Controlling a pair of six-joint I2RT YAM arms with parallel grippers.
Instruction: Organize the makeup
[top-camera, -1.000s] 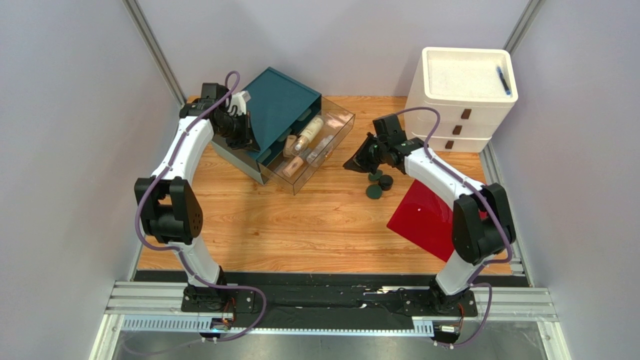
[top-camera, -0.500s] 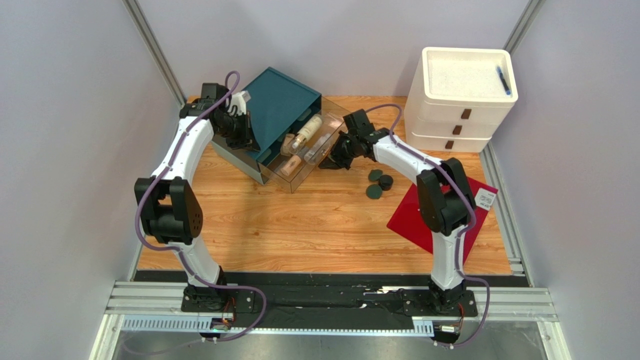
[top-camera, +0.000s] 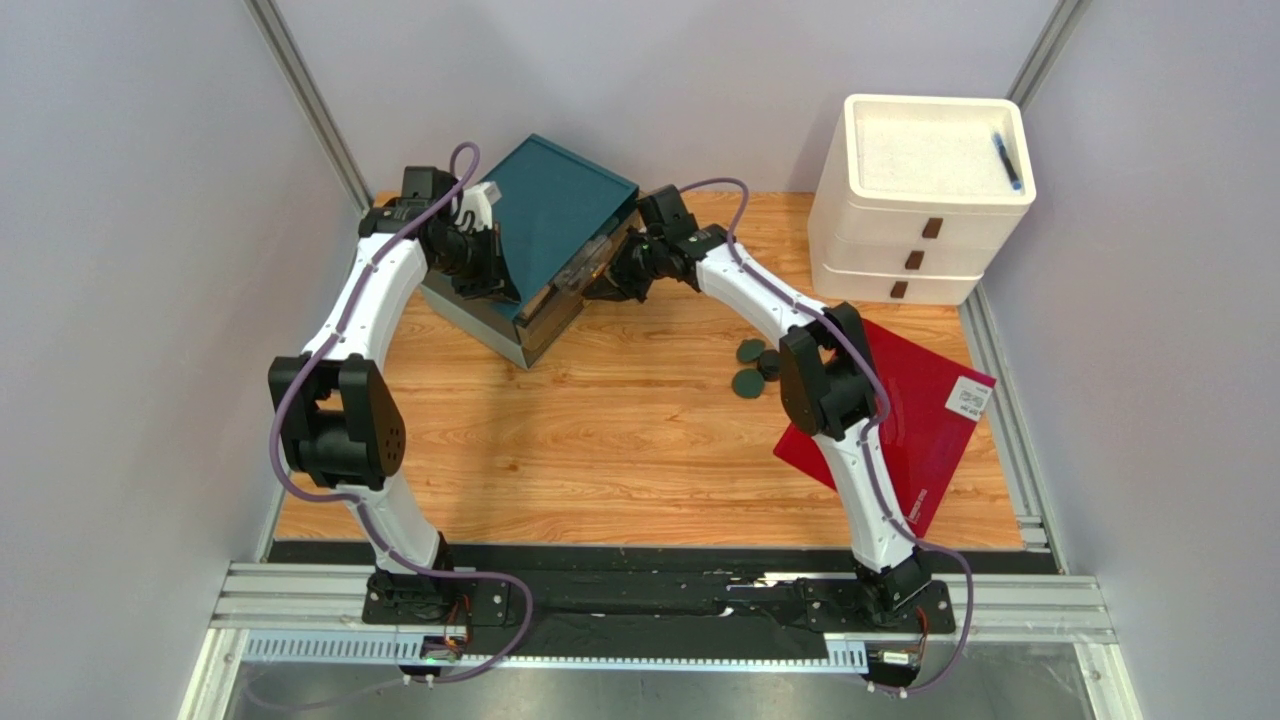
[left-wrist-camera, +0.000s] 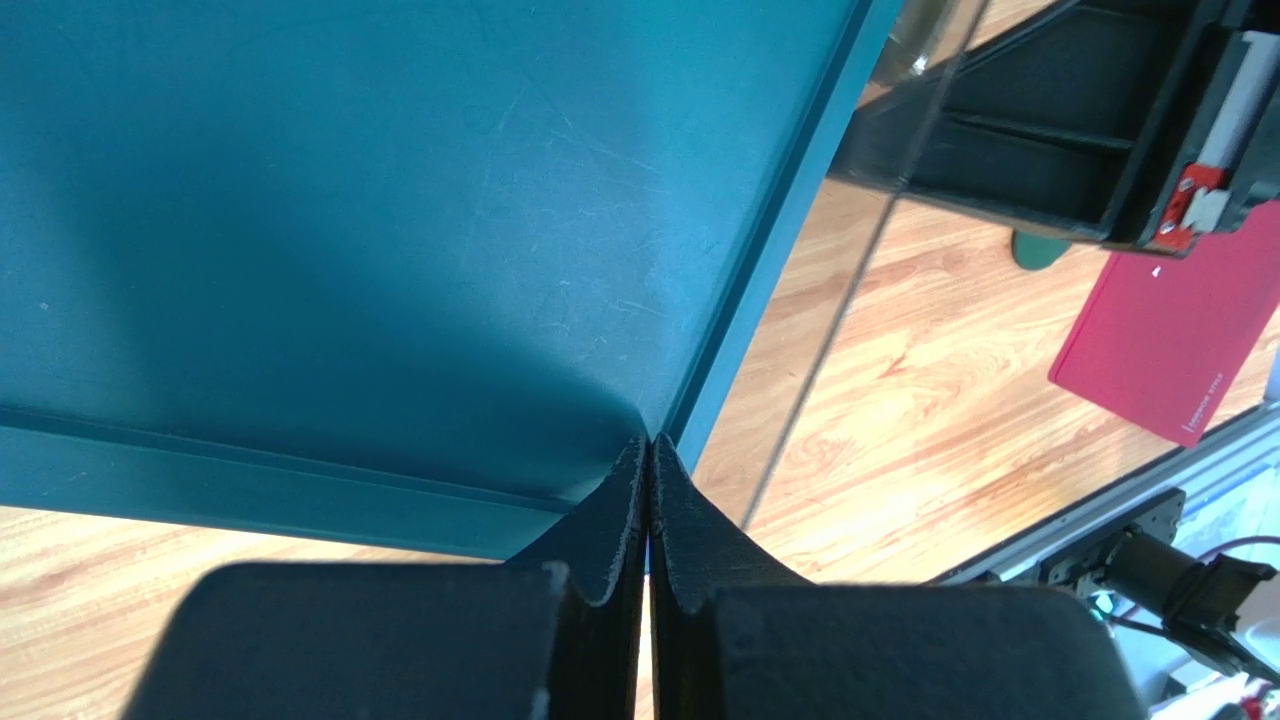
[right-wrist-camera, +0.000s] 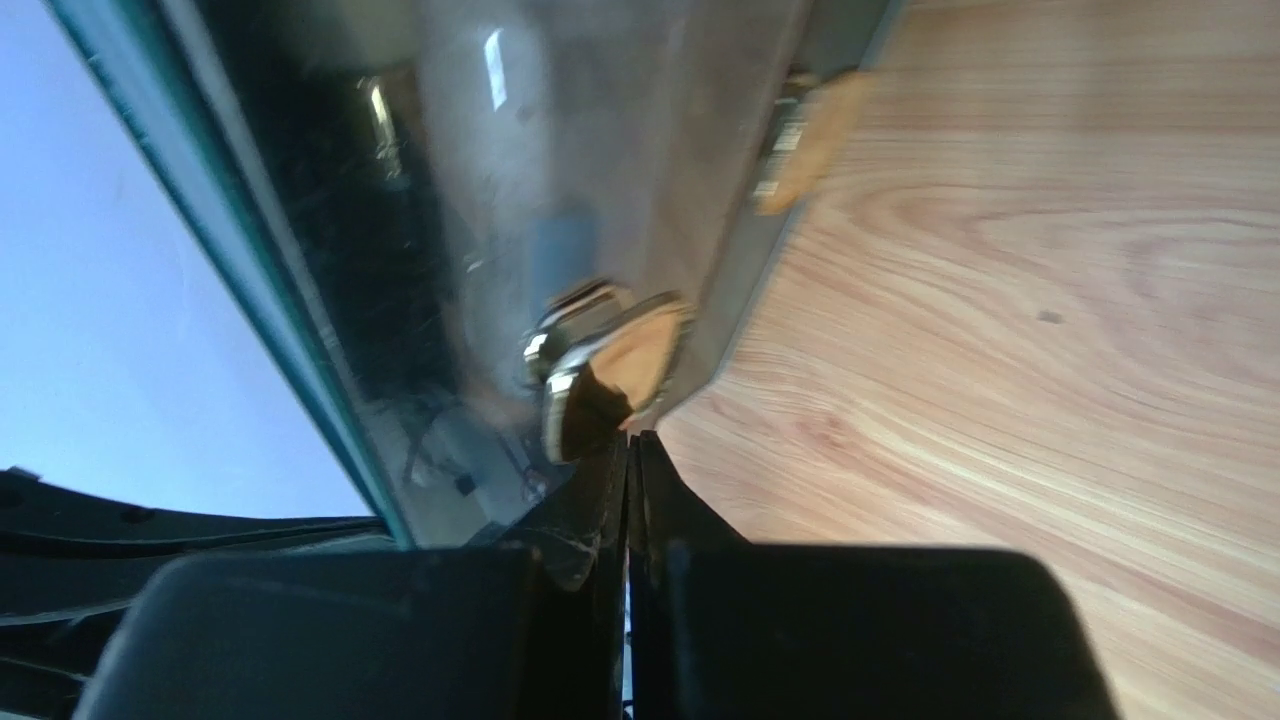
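The teal organizer box (top-camera: 559, 210) stands at the back left with its clear drawer (right-wrist-camera: 601, 195) pushed in. Bottles with silver caps (right-wrist-camera: 579, 323) show blurred through the drawer front; in the top view they are partly hidden. My right gripper (top-camera: 609, 279) is shut and empty, its tips (right-wrist-camera: 628, 438) against the drawer front. My left gripper (top-camera: 481, 264) is shut and empty, its tips (left-wrist-camera: 649, 443) on the front corner of the box's teal top. Three dark-green compacts (top-camera: 751, 368) lie on the table to the right of the box, apart from both grippers.
A flat red sheet (top-camera: 909, 420) lies at the right, partly under the right arm. A white three-drawer unit (top-camera: 920, 203) stands at the back right with a blue pen (top-camera: 1007, 158) on top. Grey walls close in both sides.
My right gripper has swung left from the compacts to the clear drawer and pushed it into the teal box. The bottles are now partly out of sight from above. The left arm has not moved.
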